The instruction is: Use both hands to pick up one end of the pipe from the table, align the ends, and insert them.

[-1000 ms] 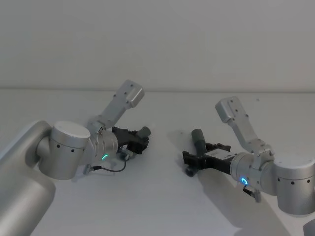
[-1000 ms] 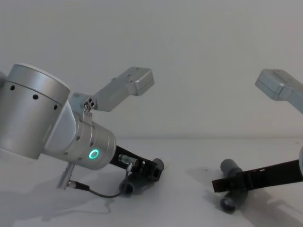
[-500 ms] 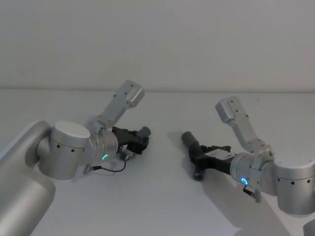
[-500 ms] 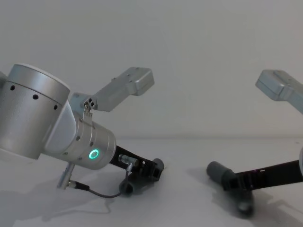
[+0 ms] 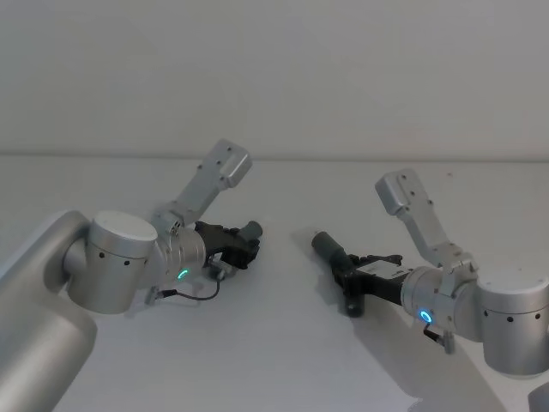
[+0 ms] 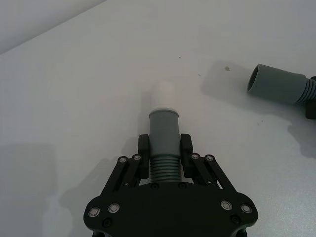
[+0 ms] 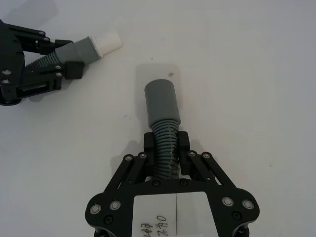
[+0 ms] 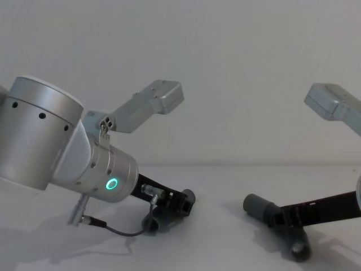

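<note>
Pipe is in two pieces right now, one gripped per arm, ends not joined yet. The left pipe piece (image 6: 163,126) is clamped by the left gripper (image 6: 165,148) across the rear of its smooth grey collar, where the ribs begin. Its narrower white tip (image 6: 163,95) is pointed away from the gripper, out over the desk (image 6: 74,74).

On the other side, the right pipe piece (image 7: 161,106) is pinched at its ribs by the right gripper (image 7: 166,143), both fingers closed snug on it, with its plain grey collar stuck out forward.

In the head view the two pieces are seen well apart near the middle of the desk, with a stretch of bare white surface left between them. The collars are turned roughly toward each other but aren't lined up; from the right wrist camera the white tip is seen off to one side of the right piece's collar.

In the chest view the right piece's bent lower end (image 8: 299,248) is hung down close to the desk. Whether it's touching can't be told.
</note>
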